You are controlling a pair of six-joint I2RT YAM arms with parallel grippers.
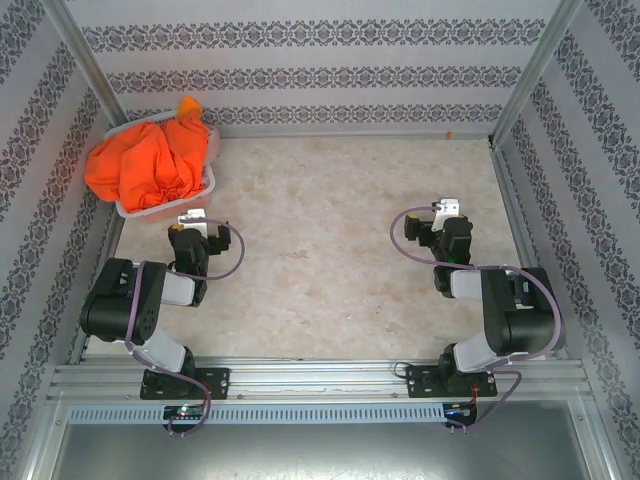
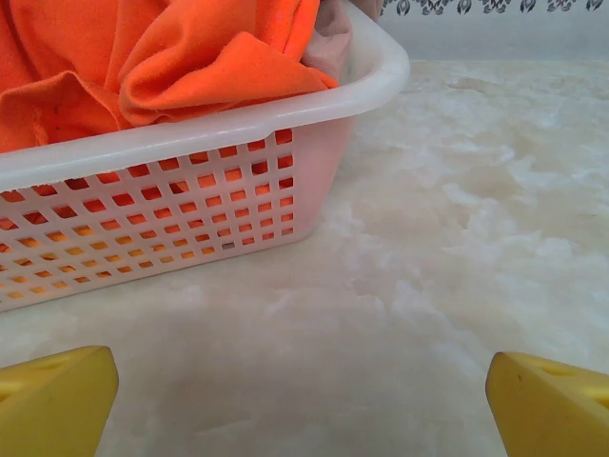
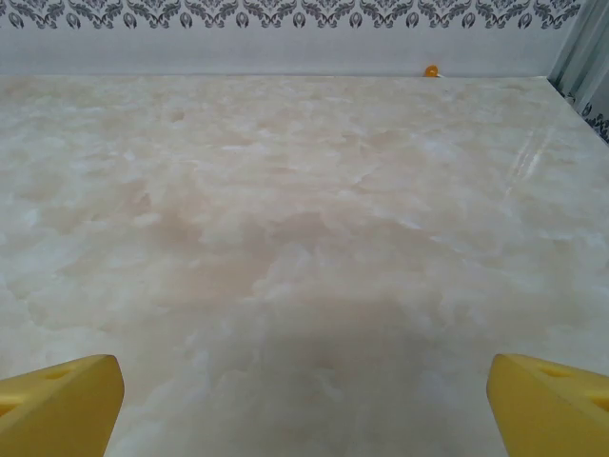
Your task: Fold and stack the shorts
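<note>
Orange cloth is seen heaped in a white mesh basket (image 1: 170,205) at the far left corner of the surface (image 1: 330,230). There the shorts (image 1: 145,165) are bundled together, none yet laid out or folded. A brighter orange peak (image 1: 188,105) is raised above the red-orange mass, and a sliver of a dusty pink pair (image 2: 333,43) is glimpsed against the basket's wall.

The left end effector (image 2: 304,405) is held low just in front of the basket, fingers spread wide with nothing between them. The right end effector (image 3: 304,405) is likewise parted and unladen over bare marble-patterned surface, well apart from the cloth.

The step in hand is judged to be lifting one pair out. It would be best done by pinching a single top layer near a waistband rather than a crumpled knot, so that only one garment is drawn clear. The light basket may be dragged along if cloth snags on the mesh. The fabric appears soft, limp and deeply creased.
</note>
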